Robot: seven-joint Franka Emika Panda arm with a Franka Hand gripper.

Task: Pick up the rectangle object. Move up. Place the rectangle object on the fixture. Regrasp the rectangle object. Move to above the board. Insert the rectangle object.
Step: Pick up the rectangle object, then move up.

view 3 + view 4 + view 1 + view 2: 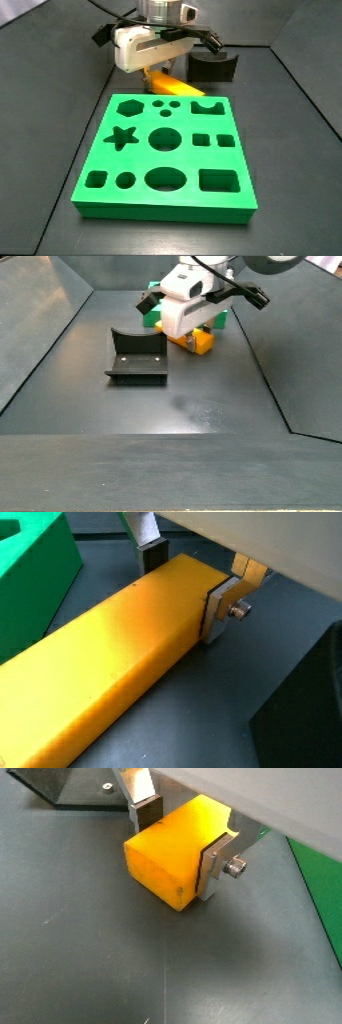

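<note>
The block (114, 662) is being gripped near one end by the pincer (187, 582), whose silver fingers (218, 863) are pressed against its two long sides in both wrist views. In a side view the block (201, 339) is lying on, or just above, the dark surface (201, 396), beside the board (167, 150) and near the fixture (135, 358); whether it is lifted cannot be told.

The pick-up is judged to be the step in hand. Because the block is being held near its end, its long free part is likely to be tipped downward, so a firm clamp and a slow, straight lift are advised. The board's edge (34, 572) is close alongside and should be cleared before any sideways travel toward the fixture (214, 66).
</note>
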